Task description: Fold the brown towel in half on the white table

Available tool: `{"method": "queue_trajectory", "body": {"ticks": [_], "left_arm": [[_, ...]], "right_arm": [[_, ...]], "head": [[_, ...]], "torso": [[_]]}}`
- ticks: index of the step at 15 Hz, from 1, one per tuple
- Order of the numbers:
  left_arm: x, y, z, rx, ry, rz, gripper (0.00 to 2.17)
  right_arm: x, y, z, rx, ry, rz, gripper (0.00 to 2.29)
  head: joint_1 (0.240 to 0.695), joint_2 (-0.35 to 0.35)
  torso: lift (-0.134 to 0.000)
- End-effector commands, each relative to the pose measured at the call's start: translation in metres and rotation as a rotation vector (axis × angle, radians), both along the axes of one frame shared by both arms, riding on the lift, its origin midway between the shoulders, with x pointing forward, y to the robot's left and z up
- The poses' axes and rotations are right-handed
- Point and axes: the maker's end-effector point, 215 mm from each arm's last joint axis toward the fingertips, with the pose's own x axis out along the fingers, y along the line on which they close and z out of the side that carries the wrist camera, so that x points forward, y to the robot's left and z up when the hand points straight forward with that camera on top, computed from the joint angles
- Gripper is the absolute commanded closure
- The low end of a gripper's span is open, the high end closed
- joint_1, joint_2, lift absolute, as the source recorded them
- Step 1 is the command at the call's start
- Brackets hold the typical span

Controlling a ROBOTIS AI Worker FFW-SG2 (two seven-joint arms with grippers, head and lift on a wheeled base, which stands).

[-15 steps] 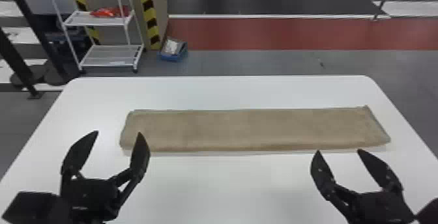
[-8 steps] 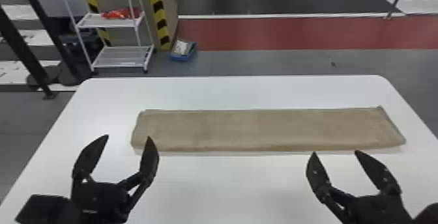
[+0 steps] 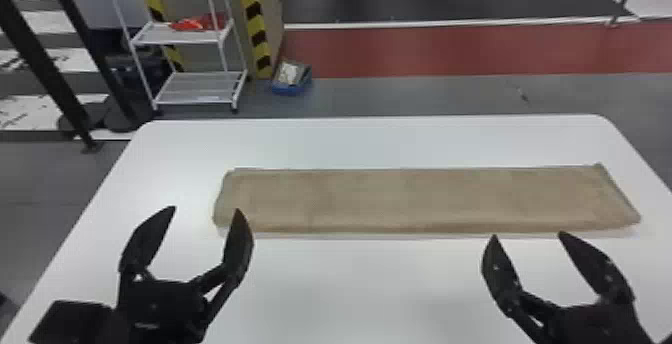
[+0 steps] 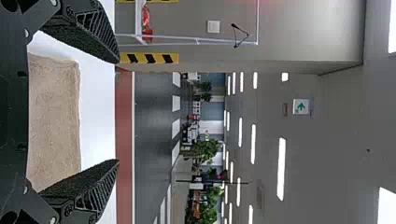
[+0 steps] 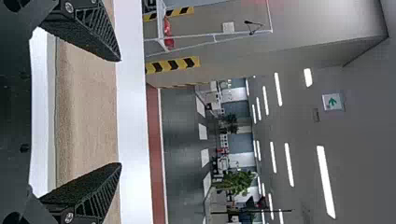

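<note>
The brown towel (image 3: 420,200) lies flat on the white surface (image 3: 360,293), laid out as a long, narrow strip running from left to right. It sits closer to the far edge of the surface than to the near side of the work area, and its right end slants. Its near long edge appears rounded, with a thin, paler margin along it. The left end effector (image 3: 204,210) is located by the towel's left end; its two black fingers stand well apart. In the left wrist view, an end of the towel is seen between those fingers. The right end effector (image 3: 528,235) is located by the near long edge, toward the towel's right end, its fingers likewise spread; the right wrist view shows a stretch of towel between them. Behind the surface, to the left, stands a white wire rack (image 3: 197,89) with a red item (image 3: 200,22) on its upper shelf. A blue container (image 3: 291,88) is on the floor beside the rack, near a yellow-and-black striped marking (image 3: 256,33).
</note>
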Motion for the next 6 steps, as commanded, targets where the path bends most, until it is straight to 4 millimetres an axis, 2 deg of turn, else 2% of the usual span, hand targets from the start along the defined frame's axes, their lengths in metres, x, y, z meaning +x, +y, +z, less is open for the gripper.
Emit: {"method": "queue_trajectory", "body": {"ticks": [1, 6], "left_arm": [[-0.0007, -0.0023, 0.0018, -0.003, -0.003, -0.004, 0.15], [-0.0018, -0.0051, 0.0014, 0.029, -0.006, 0.005, 0.15]], "right_arm": [[-0.001, -0.0005, 0.0035, 0.0, -0.005, -0.001, 0.09], [-0.0018, -0.0005, 0.0049, 0.0, -0.008, 0.0, 0.1]], "head": [[0.695, 0.072], [0.695, 0.067]], "torso": [[-0.123], [-0.123]]}}
